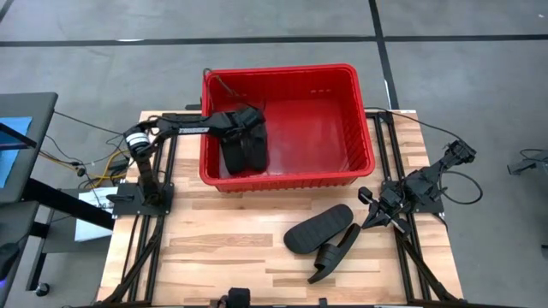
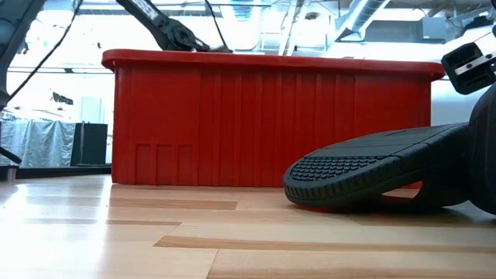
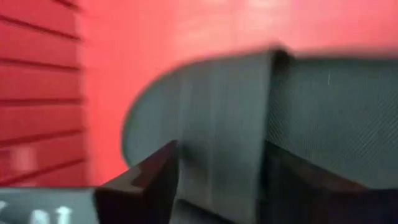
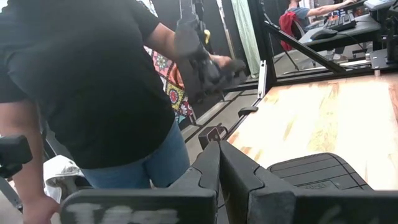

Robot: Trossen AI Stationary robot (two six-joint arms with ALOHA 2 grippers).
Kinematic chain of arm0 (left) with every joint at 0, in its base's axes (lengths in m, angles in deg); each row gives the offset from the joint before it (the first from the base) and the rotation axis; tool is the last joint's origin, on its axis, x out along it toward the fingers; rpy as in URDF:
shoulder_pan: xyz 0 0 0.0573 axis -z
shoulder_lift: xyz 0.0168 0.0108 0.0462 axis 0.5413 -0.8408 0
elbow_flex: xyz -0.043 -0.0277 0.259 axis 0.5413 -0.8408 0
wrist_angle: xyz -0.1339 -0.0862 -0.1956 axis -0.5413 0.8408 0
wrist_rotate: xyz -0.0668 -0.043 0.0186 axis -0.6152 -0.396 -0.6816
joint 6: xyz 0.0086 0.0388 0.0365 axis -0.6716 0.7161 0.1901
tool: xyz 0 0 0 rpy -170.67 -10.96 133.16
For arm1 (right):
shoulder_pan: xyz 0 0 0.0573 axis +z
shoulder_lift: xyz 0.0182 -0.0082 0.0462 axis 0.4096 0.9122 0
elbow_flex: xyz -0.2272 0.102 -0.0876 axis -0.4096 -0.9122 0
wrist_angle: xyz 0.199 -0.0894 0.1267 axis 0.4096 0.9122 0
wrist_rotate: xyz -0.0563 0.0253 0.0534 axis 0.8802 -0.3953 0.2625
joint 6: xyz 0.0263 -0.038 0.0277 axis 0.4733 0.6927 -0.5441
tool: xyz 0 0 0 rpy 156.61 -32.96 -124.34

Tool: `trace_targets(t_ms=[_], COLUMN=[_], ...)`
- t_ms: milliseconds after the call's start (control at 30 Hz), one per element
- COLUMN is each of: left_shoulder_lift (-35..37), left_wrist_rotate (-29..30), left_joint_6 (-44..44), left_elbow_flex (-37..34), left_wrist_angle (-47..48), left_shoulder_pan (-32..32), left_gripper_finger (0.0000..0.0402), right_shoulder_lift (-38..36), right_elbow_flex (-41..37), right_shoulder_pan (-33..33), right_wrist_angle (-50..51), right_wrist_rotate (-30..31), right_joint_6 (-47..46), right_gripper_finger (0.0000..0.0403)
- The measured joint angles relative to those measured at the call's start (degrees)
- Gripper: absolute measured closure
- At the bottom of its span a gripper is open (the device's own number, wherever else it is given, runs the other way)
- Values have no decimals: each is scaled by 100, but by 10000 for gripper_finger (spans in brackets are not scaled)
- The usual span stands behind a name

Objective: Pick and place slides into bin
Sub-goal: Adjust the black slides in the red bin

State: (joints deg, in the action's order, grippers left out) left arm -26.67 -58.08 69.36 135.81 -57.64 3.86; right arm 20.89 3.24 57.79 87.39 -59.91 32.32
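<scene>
Left tool (image 1: 244, 128): reaching into the bin's left half, fingers (image 3: 143, 180) either side of a slide's strap; gripping or just spread, I cannot tell.
Slide in bin (image 1: 244, 145): dark pile on the bin floor, left side.
Bin (image 1: 364, 128): red, at the counter's (image 1: 214, 248) far edge.
Slides on counter (image 1: 330, 239): two, overlapping, in front of the bin.
Right tool (image 1: 370, 222): pressed together, parked at the counter's right edge, just beside those slides.
Person (image 4: 93, 81): standing at the counter's near side.

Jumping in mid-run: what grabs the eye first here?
The red bin at the table's far side, with the left claw inside it over black slides. Two more slides lie on the wood in front of the bin, near the idle right claw.
</scene>
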Motion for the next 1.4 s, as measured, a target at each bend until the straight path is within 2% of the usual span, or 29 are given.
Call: trace_targets(t_ms=[167, 267, 333, 467, 567, 833, 1067, 1200, 1400], left_shoulder_lift=[-532, -566, -447, -216, -176, -175, -211, -321, -331], left_wrist_rotate=[186, 503, 511, 436, 360, 309, 297, 201, 139], left_joint_6=[-240, -467, -480, -241, -31, -83, -259, -372, -414], left_elbow_flex=[37, 28, 1, 11, 146, 197, 208, 208, 78], left_wrist_angle=[186, 109, -72, -439, -271, -59, -342, -346, -438], left_shoulder_pan=[89, 177, 194, 145, 104, 19, -19, -14, -30], left_gripper_finger=[299, 366, 389, 384, 394, 397, 398, 375, 300], right_shoulder_lift=[-2, -1, 0, 0, -2, -1, 0, -2, -2], right_elbow_flex=[1, 0, -1, 1, -1, 0, 0, -1, 1], right_shoulder_pan=[0, 0, 0, 0, 0, 0, 0, 0, 0], right_wrist_angle=[-1, -1, -1, -1, 1, 1, 1, 3, 3], right_wrist_rotate=[-2, -1, 0, -2, -2, -1, -2, -2, -2], right_joint_6=[0, 0, 0, -2, 0, 0, -1, -1, -2], right_gripper_finger=[403, 403, 403, 403, 403, 403, 403, 403, 403])
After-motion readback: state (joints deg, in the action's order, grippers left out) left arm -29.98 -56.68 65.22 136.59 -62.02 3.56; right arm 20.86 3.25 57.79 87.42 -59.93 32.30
